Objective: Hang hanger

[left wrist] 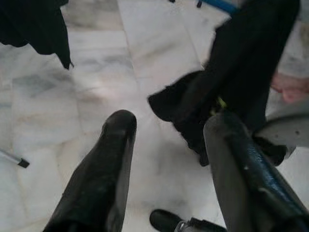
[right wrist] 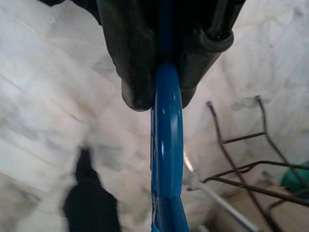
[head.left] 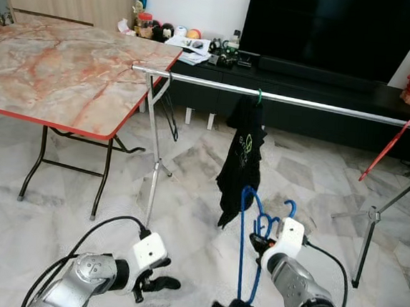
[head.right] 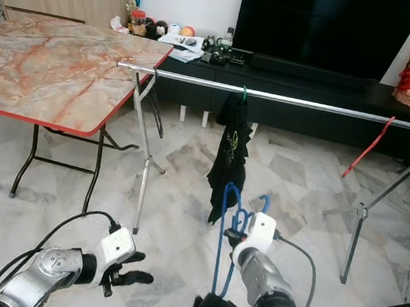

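Right pincer [head.left: 258,239] pinching blue hanger [head.left: 242,232]; left pincer [head.left: 156,284] spread; shirt [head.left: 242,157] print unreadable.

left end effector [left wrist: 166,159] spread, black garment [left wrist: 231,82], marble floor [left wrist: 96,87]

Even, bright indoor light, soft shadows on the pale floor [head.left: 189,166]; both wrist views are blurred.

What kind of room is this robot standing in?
Most likely a home living room: a big TV on a low cabinet, marble floor, a folding table, and a clothes rail with a hung shirt.
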Controlling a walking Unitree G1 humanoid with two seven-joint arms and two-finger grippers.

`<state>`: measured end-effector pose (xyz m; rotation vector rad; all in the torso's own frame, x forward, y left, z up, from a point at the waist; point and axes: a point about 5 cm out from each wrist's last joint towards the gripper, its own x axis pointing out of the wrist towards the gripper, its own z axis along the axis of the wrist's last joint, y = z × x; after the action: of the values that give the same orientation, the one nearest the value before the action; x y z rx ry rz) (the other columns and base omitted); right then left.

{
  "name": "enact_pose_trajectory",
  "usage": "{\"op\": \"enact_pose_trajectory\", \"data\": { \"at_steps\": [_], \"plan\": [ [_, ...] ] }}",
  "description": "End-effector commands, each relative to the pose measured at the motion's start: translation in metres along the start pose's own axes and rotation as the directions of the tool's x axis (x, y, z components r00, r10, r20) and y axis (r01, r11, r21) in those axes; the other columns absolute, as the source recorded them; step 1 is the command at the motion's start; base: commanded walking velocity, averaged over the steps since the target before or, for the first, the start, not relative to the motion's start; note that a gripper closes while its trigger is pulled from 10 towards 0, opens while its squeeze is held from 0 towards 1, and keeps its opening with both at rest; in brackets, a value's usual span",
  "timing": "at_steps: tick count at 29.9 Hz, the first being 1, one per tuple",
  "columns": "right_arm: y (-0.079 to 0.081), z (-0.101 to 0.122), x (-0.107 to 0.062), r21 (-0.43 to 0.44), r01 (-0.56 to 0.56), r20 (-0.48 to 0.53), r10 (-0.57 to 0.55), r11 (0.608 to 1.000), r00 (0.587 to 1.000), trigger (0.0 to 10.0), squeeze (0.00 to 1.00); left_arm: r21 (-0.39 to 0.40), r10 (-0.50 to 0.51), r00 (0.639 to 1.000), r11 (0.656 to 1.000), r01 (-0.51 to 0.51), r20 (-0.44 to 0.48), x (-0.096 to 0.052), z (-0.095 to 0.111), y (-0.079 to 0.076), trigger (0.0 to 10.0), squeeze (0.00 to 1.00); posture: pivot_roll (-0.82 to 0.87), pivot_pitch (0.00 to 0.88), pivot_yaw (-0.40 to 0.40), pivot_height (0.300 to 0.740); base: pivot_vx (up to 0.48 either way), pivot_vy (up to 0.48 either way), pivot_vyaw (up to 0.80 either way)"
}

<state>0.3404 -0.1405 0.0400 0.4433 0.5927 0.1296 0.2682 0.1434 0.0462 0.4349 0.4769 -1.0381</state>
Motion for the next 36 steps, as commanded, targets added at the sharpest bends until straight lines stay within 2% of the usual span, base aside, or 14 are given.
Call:
{"op": "enact_pose_trajectory", "data": {
  "at_steps": [1,3,8,15,20,25,30,36],
  "plan": [
    [0.016,0.025,0.002,-0.045,-0.054,0.055,0.057,0.998,0.997,10.0,0.00,0.072,-0.014,1.000,0.997,0.014,0.008,0.002,0.010,-0.001,10.0,0.00,0.17,0.000,-0.091,0.740,0.000,0.000,0.00],
    [0.023,0.032,0.003,-0.056,-0.076,0.061,0.080,0.995,0.995,10.0,0.00,0.082,-0.008,1.000,0.997,0.006,0.016,0.002,0.014,0.000,10.0,0.00,0.17,0.000,-0.094,0.740,0.000,0.000,0.00],
    [0.048,0.047,0.004,-0.175,-0.198,0.052,0.210,0.964,0.976,10.0,0.00,0.090,-0.003,1.000,0.996,0.002,0.019,0.007,0.016,0.003,10.0,0.00,0.16,0.000,-0.098,0.740,0.000,0.000,0.00],
    [0.066,0.060,0.004,-0.247,-0.247,0.011,0.257,0.937,0.966,10.0,0.00,0.083,0.044,0.998,0.995,-0.048,0.055,0.011,0.025,0.011,10.0,0.00,0.15,0.000,-0.102,0.740,0.000,0.000,0.00],
    [0.085,0.072,0.003,-0.269,-0.288,0.014,0.303,0.919,0.953,10.0,0.00,0.070,0.033,0.995,0.997,-0.040,0.095,0.013,0.035,0.013,10.0,0.00,0.15,0.000,-0.102,0.740,0.000,0.000,0.00],
    [0.100,0.085,0.000,-0.263,-0.330,0.029,0.349,0.906,0.936,10.0,0.00,0.078,0.031,0.995,0.996,-0.039,0.096,0.014,0.038,0.015,10.0,0.00,0.15,0.000,-0.106,0.740,0.000,0.000,0.00],
    [0.116,0.092,-0.003,-0.294,-0.379,0.024,0.403,0.878,0.915,10.0,0.00,0.037,0.015,0.987,0.999,-0.021,0.157,0.014,0.049,0.016,10.0,0.00,0.15,0.000,-0.108,0.740,0.000,0.000,0.00],
    [0.132,0.097,-0.007,-0.302,-0.428,0.016,0.454,0.852,0.891,10.0,0.00,0.013,0.000,0.984,1.000,-0.002,0.177,0.016,0.053,0.014,10.0,0.00,0.15,0.000,-0.113,0.740,0.000,0.000,0.00]
  ]
}}
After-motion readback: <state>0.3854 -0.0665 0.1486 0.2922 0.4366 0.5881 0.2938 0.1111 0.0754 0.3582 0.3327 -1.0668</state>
